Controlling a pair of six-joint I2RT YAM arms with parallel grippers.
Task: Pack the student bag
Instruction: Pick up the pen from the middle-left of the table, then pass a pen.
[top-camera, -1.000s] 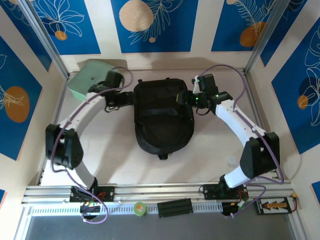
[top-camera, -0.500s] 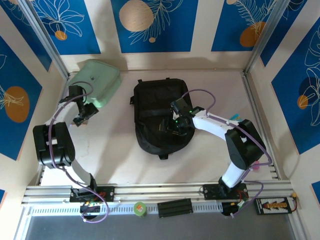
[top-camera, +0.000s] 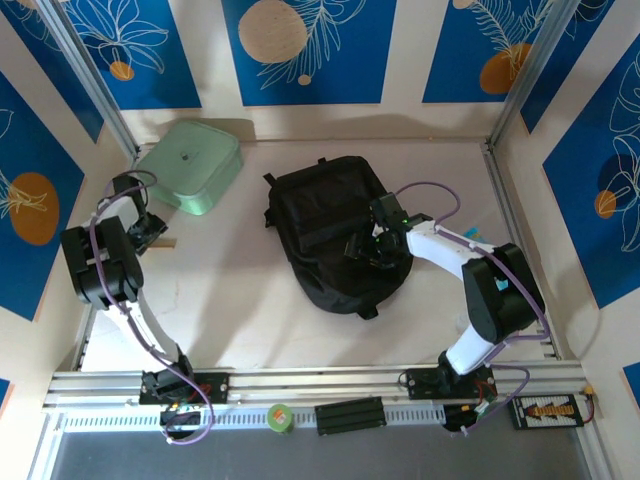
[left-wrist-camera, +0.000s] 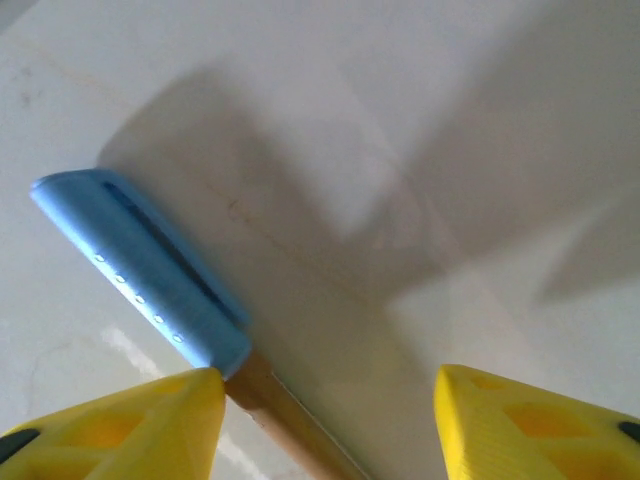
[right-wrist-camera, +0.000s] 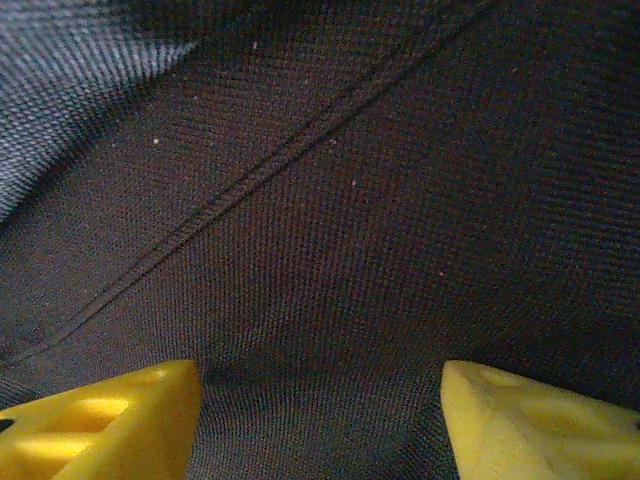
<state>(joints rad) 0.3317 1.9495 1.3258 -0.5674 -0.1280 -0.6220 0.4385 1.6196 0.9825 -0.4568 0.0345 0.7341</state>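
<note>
Black woven fabric of the bag (right-wrist-camera: 330, 200) lies in front of the right pincer (right-wrist-camera: 320, 370). Its two yellow fingers (right-wrist-camera: 110, 420) stand spread, with a plain seam running slantwise across the cloth beyond them. Nothing is pinched between them. Whether the tips touch the cloth cannot be told. From above, the right pincer (top-camera: 368, 248) sits over the right half of the bag (top-camera: 320, 215).

Left pincer (left-wrist-camera: 328, 375): fingers spread wide, low over the pale table (left-wrist-camera: 420, 130). A flat blue piece (left-wrist-camera: 140, 270) fitted on a wooden stick (left-wrist-camera: 280, 420) lies on the table between them. It is close against the left-hand yellow finger (left-wrist-camera: 120, 425) and well clear of the other. It is not gripped. A row of small pale dots runs along one edge of the blue piece; they cannot be read as writing. From above, the left pincer (top-camera: 150, 230) is at the table's left side, near a green box (top-camera: 190, 165).

Bag position: middle of the table (top-camera: 230, 300), lying flat. Its long axis runs from the back wall toward the near edge, tilted so the near end sits further right. The rounder end, with a small loop (top-camera: 368, 312), points to the near edge.
</note>
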